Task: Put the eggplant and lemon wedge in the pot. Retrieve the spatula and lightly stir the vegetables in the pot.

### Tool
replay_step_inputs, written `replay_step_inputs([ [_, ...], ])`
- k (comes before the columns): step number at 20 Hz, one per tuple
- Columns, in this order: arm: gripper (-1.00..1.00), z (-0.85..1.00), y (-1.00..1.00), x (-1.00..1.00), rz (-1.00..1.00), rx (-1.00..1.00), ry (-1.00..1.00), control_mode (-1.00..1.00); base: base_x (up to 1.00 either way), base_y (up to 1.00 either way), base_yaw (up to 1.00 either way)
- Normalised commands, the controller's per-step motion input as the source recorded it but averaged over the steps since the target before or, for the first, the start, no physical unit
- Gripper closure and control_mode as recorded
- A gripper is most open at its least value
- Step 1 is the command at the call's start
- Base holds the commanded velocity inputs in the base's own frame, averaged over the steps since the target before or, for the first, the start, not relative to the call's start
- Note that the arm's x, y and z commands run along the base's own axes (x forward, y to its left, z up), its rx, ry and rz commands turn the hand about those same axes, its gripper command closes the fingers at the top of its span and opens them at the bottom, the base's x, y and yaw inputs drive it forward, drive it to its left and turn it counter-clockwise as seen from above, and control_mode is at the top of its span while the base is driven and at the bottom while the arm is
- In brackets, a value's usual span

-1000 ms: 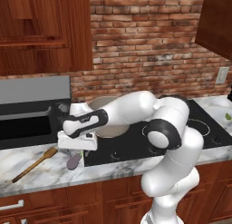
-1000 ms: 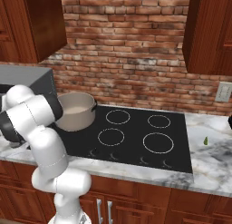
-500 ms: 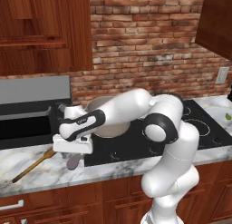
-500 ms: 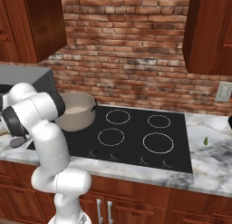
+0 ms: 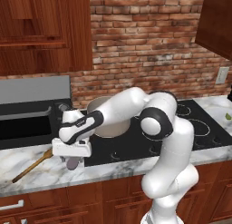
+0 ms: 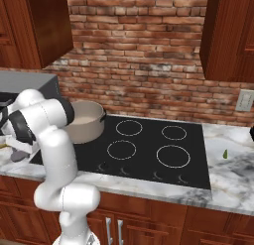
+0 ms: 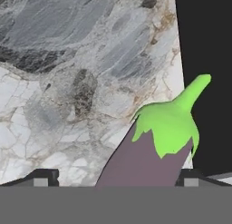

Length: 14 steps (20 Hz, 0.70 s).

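The dull-purple eggplant [image 7: 149, 155] with its green stem cap lies on the marble counter, right beside the cooktop's left edge. My gripper [image 7: 118, 177] hangs just above it, open, with one fingertip [image 7: 45, 177] on each side and no contact visible. In the left base view the gripper [image 5: 71, 156] points down over the eggplant [image 5: 72, 164]. The wooden spatula [image 5: 31, 164] lies on the counter to the left. The beige pot [image 6: 87, 121] stands on the rear left burner, half hidden by my arm in the left base view. Far right on the counter lies the lemon wedge [image 6: 224, 153].
The black cooktop [image 6: 149, 152] spans the middle of the counter. A dark microwave [image 5: 27, 121] stands behind the spatula at the left. Wooden cabinets [image 5: 45, 32] hang overhead against the brick wall. A wall socket [image 6: 245, 100] is at the right.
The hand has sunk a little lower over the eggplant, which has not moved. The jaws stayed open.
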Motion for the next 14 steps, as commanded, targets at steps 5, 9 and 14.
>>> replay_step_inputs([
  [5, -1.0, -0.04, 0.0, 0.0, 0.0, 0.0, 0.0, -1.0, 0.0, 0.0, 0.0],
  [9, 1.0, 0.0, 0.0, 0.0, 0.0, 0.0, 0.0, -1.0, 0.0, 0.0, 0.0],
  [14, 1.0, 0.0, 0.0, -0.02, 0.0, 0.0, -0.01, -1.0, 0.0, 0.0, 0.0],
])
